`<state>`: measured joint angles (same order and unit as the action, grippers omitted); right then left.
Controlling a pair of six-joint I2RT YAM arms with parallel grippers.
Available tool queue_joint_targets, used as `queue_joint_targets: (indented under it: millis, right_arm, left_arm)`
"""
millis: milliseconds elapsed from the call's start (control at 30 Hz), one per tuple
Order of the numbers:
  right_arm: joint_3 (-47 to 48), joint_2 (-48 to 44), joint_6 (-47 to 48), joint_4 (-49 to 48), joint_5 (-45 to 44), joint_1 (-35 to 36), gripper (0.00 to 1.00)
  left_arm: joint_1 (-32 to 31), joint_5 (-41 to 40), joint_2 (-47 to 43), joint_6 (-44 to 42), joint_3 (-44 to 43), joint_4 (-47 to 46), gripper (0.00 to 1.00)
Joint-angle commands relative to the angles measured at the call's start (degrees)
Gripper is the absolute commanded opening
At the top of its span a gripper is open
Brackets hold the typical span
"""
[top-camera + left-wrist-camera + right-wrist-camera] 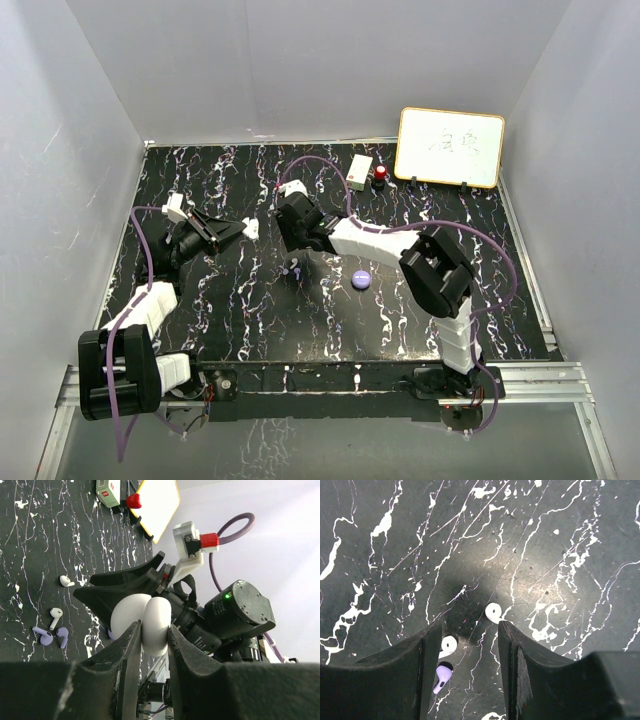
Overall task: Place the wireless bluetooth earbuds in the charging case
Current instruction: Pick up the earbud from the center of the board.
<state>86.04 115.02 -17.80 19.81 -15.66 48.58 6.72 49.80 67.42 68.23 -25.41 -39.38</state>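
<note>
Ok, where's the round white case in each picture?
Top external: left of centre, the white case sits at the left claw tip.
Left wrist: dead centre, squeezed in that claw.
Right wrist: not in it.
Shared landmark: the black marbled table with white streaks.

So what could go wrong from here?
The open right hand hangs over two white earbuds and a purple earbud lying close together; closing may knock or catch the wrong one. The left hand pinches the rounded white case; it might slip or twist when an earbud is pushed in.
</note>
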Motion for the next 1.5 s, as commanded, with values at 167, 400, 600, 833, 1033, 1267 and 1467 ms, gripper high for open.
queue_joint_targets:
  millis: [167, 400, 600, 833, 1033, 1267, 1467]
  right_arm:
    - [4.93, 3.71, -1.85, 2.7, 0.14, -0.42, 0.45]
    - [5.89, 5.27, -2.14, 3.76, -0.34, -0.83, 0.45]
    - [6.19, 6.04, -2.19, 3.76, -0.03, -1.17, 0.44]
    - [7.15, 7.21, -2.12, 4.02, 0.96, -1.74, 0.42]
    - [7.4, 7.63, -2.37, 4.41, 1.49, -2.01, 0.41]
    - [7.39, 7.85, -2.6, 4.53, 1.86, -2.15, 0.39]
    - [7.39, 8.36, -2.74, 4.61, 2.2, -2.3, 0.36]
  left_arm:
    - [-0.22, 1.17, -1.57, 0.55, 0.36, -1.22, 0.0]
    - [-0.3, 1.35, -1.34, 0.55, -0.12, -1.39, 0.0]
    - [-0.3, 1.44, -1.35, 0.66, -0.06, -1.76, 0.0]
    - [-0.24, 2.03, -1.15, 1.19, -0.25, -2.77, 0.0]
    - [-0.39, 2.16, -1.24, 1.13, -0.28, -2.75, 0.0]
    - [-0.35, 2.07, -1.23, 0.89, -0.08, -2.48, 0.0]
    - [-0.46, 1.88, -1.48, 0.73, 0.08, -2.04, 0.0]
